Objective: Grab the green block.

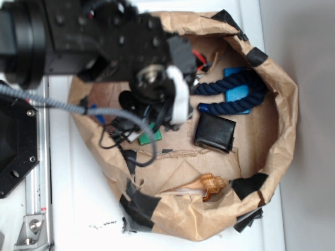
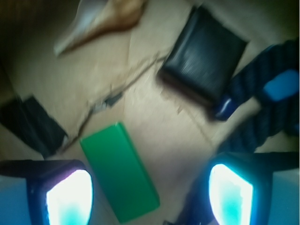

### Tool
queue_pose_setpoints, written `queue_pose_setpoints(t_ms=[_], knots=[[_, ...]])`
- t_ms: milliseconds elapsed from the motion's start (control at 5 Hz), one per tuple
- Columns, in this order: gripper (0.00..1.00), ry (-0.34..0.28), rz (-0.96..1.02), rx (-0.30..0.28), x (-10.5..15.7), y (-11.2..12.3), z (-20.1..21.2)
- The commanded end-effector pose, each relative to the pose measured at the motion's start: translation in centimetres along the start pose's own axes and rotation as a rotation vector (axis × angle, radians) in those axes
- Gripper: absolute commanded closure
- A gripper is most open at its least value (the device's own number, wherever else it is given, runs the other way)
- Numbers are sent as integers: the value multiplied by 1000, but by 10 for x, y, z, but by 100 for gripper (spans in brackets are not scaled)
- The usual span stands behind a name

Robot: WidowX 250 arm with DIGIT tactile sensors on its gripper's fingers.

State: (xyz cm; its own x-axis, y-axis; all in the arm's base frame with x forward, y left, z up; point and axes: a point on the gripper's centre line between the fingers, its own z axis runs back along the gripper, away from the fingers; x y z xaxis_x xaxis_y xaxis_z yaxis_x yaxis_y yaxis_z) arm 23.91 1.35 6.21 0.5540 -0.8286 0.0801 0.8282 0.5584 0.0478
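Both of my fingers fill the bottom of the wrist view, spread wide apart with nothing between the pads, so I'm released and holding nothing right now. Sitting in that gap, closer to the left pad, is the green block, lying flat on the brown paper and angled diagonally, so its long sides aren't quite square to my pads.

From outside I can only see a sliver of the green block peeking out under my wrist, inside the crumpled paper-lined basket.

Using the block as the reference: the black square pouch is beyond it and well apart, the navy rope with the blue piece is past the pouch, and the seashell lies far off at the other end. A strip of black tape sits just beside the block.

Handling guess: it looks rigid, light, with smooth flat faces, maybe a bit slippery. I'd pinch across the narrow width near the middle after twisting a little to line up, so it doesn't pivot out.
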Motion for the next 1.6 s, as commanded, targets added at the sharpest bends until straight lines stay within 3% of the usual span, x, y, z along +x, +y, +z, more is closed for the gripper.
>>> queue_pose_setpoints(t_ms=[0,200,400,600,1000,1400], knots=[[0,63,-74,-46,-11,-14,-26],[0,98,-77,-74,-6,-17,-50],[0,129,-57,-63,4,-13,-63],[100,150,-11,-24,14,0,-59],[100,112,219,35,14,22,-20],[100,67,723,6,7,27,67]])
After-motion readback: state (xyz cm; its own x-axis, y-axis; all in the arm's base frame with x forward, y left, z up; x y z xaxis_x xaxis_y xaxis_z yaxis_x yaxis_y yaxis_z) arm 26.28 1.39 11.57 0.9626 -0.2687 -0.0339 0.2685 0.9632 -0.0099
